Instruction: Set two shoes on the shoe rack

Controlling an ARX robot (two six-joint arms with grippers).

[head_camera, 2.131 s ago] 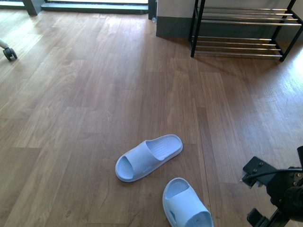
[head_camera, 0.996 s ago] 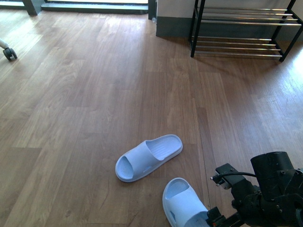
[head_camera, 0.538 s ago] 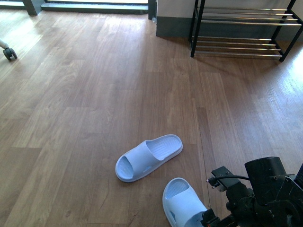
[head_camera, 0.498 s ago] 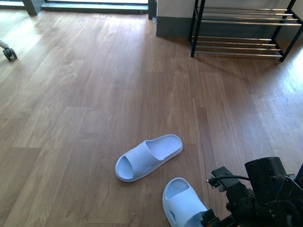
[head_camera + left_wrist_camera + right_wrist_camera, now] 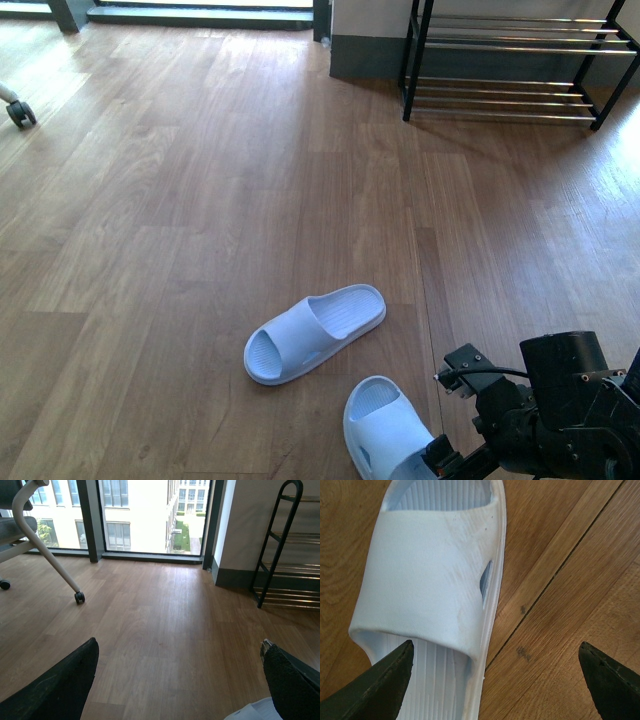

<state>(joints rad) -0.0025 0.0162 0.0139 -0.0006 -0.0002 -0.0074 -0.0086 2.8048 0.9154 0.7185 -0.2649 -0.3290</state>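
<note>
Low on the robot's right, the right gripper [image 5: 496, 645] hangs with fingers [image 5: 385, 680] spread wide above the near slipper [image 5: 420, 575], whose length runs crosswise to the gap.

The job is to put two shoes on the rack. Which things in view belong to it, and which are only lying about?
For the job: near slide, far slide, rack.
Only lying about: chair, window.
</note>
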